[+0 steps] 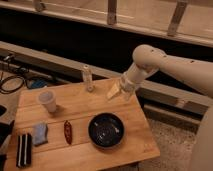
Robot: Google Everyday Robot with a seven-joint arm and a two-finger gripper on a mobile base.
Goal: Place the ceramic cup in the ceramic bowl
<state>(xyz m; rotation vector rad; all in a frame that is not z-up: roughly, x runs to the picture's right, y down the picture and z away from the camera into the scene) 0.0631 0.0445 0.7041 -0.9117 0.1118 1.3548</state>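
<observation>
The gripper hangs beyond the bowl, clear of it (how far open, I cannot tell); the cup stands well left of the bowl, untouched.

A wooden surface carries several items. A slim pale bottle stands upright near its back edge, just left of the gripper, which hangs over the back of the surface. Near the front left, a blue sponge lies flat. A black-and-white striped block lies to its left at the corner, and a slender red pepper-like object to its right. Dark cables coil on the floor beyond the left edge.
</observation>
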